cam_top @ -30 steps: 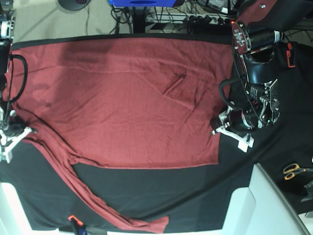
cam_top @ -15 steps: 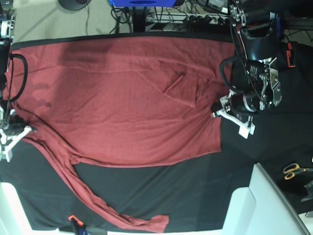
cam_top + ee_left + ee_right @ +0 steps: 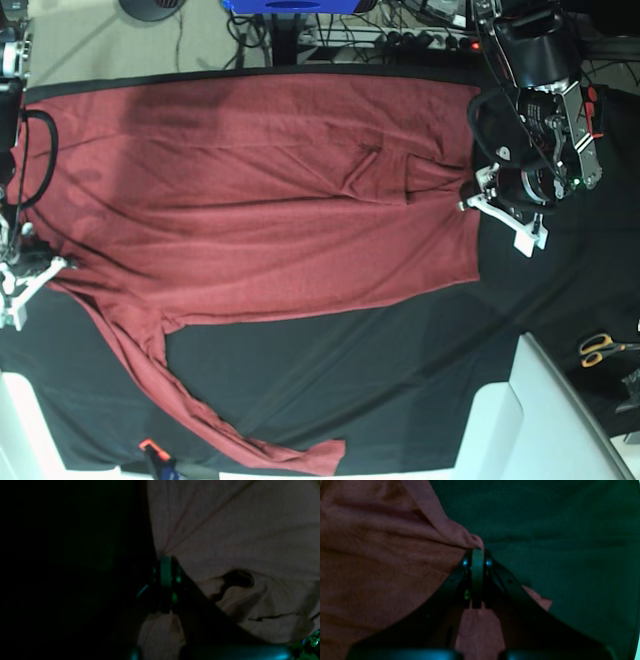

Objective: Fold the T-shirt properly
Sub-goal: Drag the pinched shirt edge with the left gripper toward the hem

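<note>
The maroon T-shirt [image 3: 260, 200] lies spread across the black cloth [image 3: 400, 380], with one long sleeve [image 3: 200, 410] trailing toward the front edge. On the base view's right, my left gripper [image 3: 470, 200] is shut on the shirt's right edge. Its wrist view is dark but shows the closed tips [image 3: 165, 560] pinching fabric [image 3: 237, 530], with creases fanning out. On the base view's left, my right gripper [image 3: 42, 266] is shut on the shirt's left edge near the sleeve. Its wrist view shows the jaws together at the right gripper [image 3: 477, 551] on a small fold of the T-shirt [image 3: 382, 562].
Scissors [image 3: 600, 348] lie at the right edge. A white bin [image 3: 540, 420] stands at the front right. An orange-tipped tool [image 3: 152, 450] sits at the front edge. Cables and equipment crowd the floor beyond the far edge.
My left gripper has moved toward the far right with the shirt's edge, stretching the body sideways; the lower hem has drawn up. The right gripper has stayed put.
</note>
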You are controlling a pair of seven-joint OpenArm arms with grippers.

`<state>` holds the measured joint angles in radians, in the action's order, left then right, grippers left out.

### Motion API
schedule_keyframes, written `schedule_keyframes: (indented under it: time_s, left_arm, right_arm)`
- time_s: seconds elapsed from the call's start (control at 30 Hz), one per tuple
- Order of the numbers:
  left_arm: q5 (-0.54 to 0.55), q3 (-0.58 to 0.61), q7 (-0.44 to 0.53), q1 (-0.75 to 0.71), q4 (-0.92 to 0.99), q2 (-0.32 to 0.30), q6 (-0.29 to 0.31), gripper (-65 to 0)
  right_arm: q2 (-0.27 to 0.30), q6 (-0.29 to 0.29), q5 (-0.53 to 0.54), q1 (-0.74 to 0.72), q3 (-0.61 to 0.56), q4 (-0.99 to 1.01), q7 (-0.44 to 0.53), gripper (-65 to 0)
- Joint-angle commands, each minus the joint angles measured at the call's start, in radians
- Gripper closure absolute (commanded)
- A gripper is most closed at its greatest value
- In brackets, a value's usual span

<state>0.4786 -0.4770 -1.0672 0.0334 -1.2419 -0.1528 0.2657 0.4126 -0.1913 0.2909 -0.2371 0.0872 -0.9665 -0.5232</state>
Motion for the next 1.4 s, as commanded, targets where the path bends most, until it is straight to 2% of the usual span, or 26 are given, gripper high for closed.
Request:
schedule_keyframes:
  time_s: [0.0,0.1,0.23,0.27,0.33,0.4,0.5,0.6,0.67,0.87,1.0,1.17,1.23,1.37]
  left_arm:
    - [0.010,-0.001,0.000,0.015,-0.019,-0.012,0.002,0.0]
    - [0.010,-0.009,-0.032,0.021,-0.020,-0.012,0.002,0.0]
    - [0.010,-0.013,-0.040,0.016,-0.086,-0.012,0.002,-30.6]
    - [0.010,-0.013,-0.040,0.013,-0.112,-0.012,0.002,-36.5]
    - [0.006,-0.013,-0.041,0.013,-0.152,-0.014,0.002,-45.3]
    - [0.004,-0.013,-0.041,0.020,-0.172,-0.015,0.001,-50.2]
    - [0.002,-0.015,-0.038,0.050,-0.166,-0.018,-0.009,-51.2]
    - [0.002,-0.015,-0.032,0.116,-0.089,-0.021,-0.107,-51.2]
    - [0.002,-0.002,-0.006,0.173,-0.006,-0.038,-0.127,-51.2]
    - [0.002,-0.002,0.087,0.293,0.250,-0.067,-0.127,-51.0]
    - [0.001,0.008,0.184,0.329,0.382,-0.089,-0.127,-51.0]
    - [0.007,0.154,0.270,0.376,0.503,-0.107,-0.127,-50.8]
    - [0.010,0.174,0.295,0.392,0.549,-0.109,-0.127,-50.8]
    - [0.010,0.171,0.299,0.423,0.606,-0.106,-0.084,-50.8]
  right_arm:
    - [0.021,0.002,0.004,-0.023,0.003,-0.016,0.016,0.0]
    - [0.021,0.002,0.004,-0.023,0.003,-0.016,0.016,0.0]
    - [0.021,0.002,0.004,-0.023,0.003,-0.016,0.016,0.0]
    - [0.021,0.002,0.004,-0.023,0.003,-0.016,0.016,0.0]
    - [0.021,0.002,0.004,-0.023,0.003,-0.016,0.016,0.0]
    - [0.021,0.002,0.004,-0.023,0.003,-0.016,0.016,0.0]
    - [0.021,0.002,0.004,-0.023,0.003,-0.016,0.016,0.0]
    - [0.021,0.002,0.004,-0.023,0.003,-0.016,0.016,0.0]
    - [0.021,0.002,0.004,-0.023,0.003,-0.016,0.016,0.0]
    - [0.027,0.002,0.004,-0.023,0.003,-0.016,0.016,0.0]
    - [0.027,0.002,0.004,-0.023,0.003,-0.016,0.016,0.0]
    - [0.027,0.002,0.004,-0.028,0.003,-0.016,0.016,0.0]
    - [0.027,0.002,0.004,-0.028,0.003,-0.016,0.016,0.0]
    - [0.029,0.002,0.004,-0.029,0.003,-0.016,0.019,0.0]
